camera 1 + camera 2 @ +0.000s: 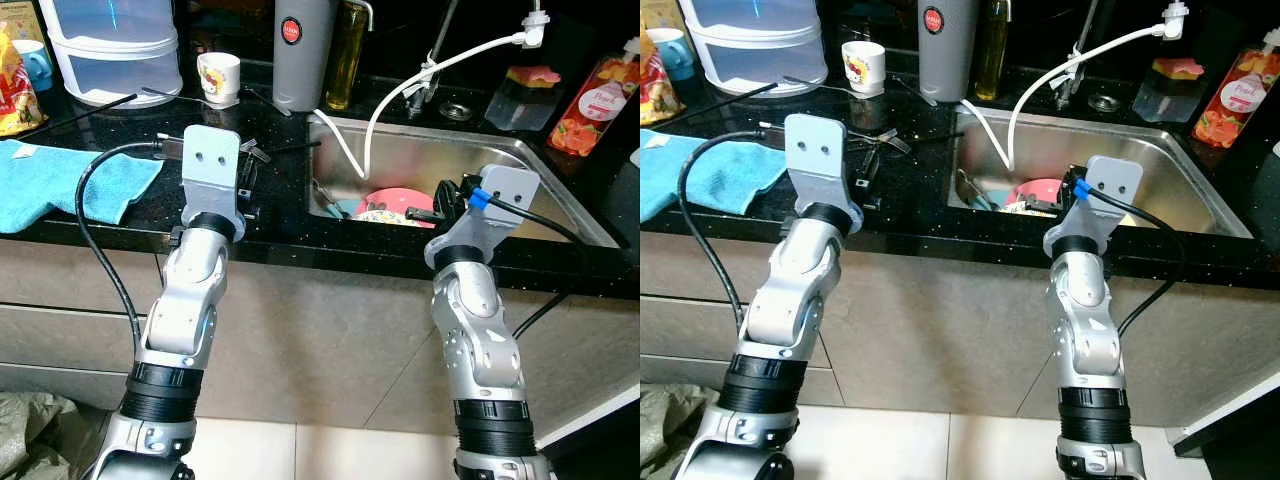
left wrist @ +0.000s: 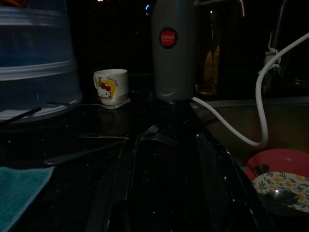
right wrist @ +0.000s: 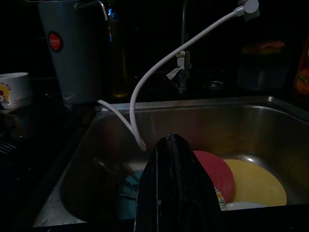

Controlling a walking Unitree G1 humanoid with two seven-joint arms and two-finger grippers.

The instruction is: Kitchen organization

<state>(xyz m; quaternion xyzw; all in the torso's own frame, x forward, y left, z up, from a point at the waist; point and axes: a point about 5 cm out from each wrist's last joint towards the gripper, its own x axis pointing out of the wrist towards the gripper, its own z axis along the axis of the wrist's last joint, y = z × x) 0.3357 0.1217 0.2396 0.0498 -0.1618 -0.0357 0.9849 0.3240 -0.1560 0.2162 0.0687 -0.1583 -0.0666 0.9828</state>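
Both grippers (image 1: 250,170) (image 3: 176,145) forward (right shut)

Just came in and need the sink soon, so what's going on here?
The robot stands at the black counter, holding nothing. Its left pincer, open, is held over the counter near a fork. Its right pincer, fingers together, is poised at the front edge of the sink. Pink, yellow and patterned dishes sit in the sink.

Left tool (image 2: 164,193) parted; right tool (image 3: 175,193) closed.
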